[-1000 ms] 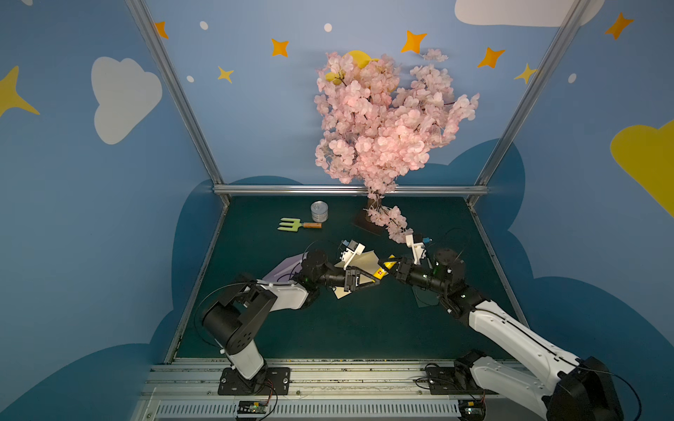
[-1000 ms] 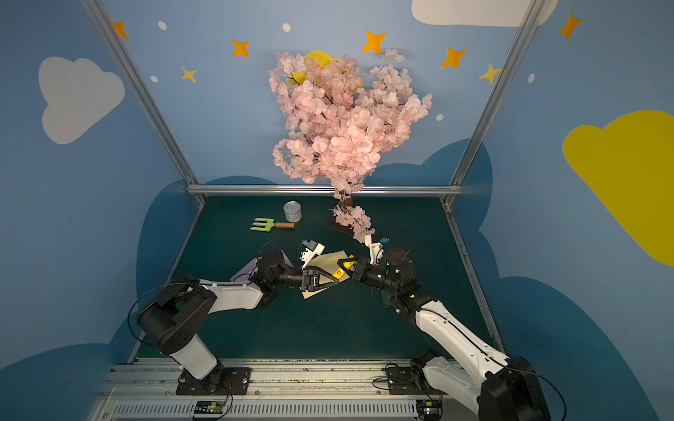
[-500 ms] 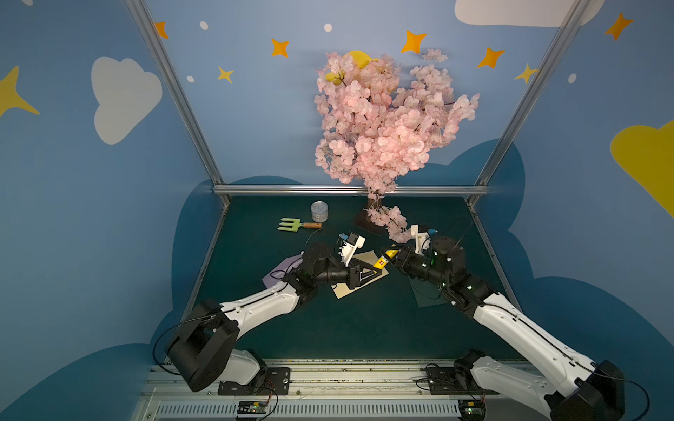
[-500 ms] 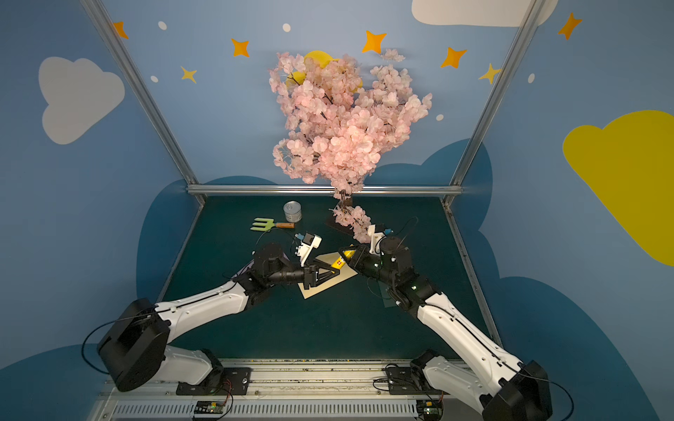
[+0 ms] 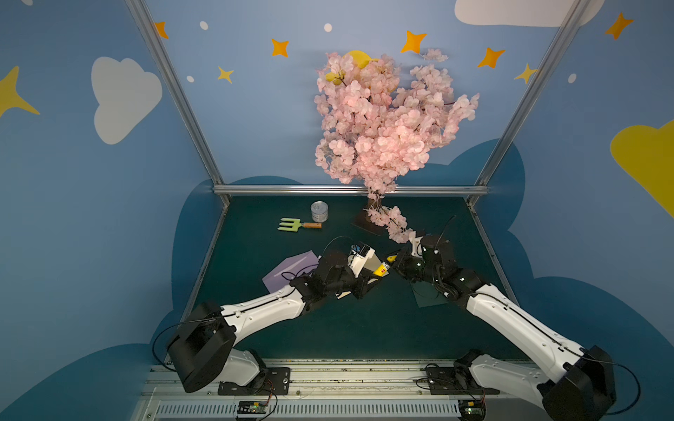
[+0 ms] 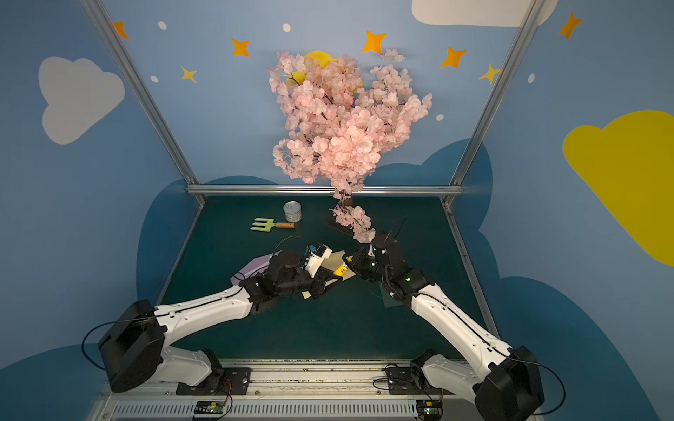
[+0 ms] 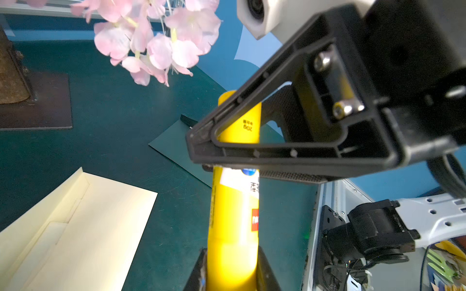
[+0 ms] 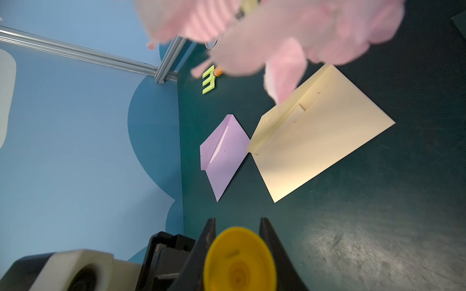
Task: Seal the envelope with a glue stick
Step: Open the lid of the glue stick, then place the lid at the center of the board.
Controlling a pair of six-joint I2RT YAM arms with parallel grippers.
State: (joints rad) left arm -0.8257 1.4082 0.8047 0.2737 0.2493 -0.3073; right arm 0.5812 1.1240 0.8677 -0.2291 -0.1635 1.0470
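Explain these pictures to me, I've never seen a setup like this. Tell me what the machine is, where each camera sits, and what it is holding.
It is a robot with two white arms, the left arm and the right arm, each ending in a pair of jaws. Two pictures look down from above on the whole dark green table; the two others come from a camera on each wrist. On the table lie a cream envelope, a lilac envelope, a dark green envelope, a small garden fork and a tin, with a pink blossom tree at the back. Both pairs of jaws are shut on one yellow glue stick, one at each end, held above the table.
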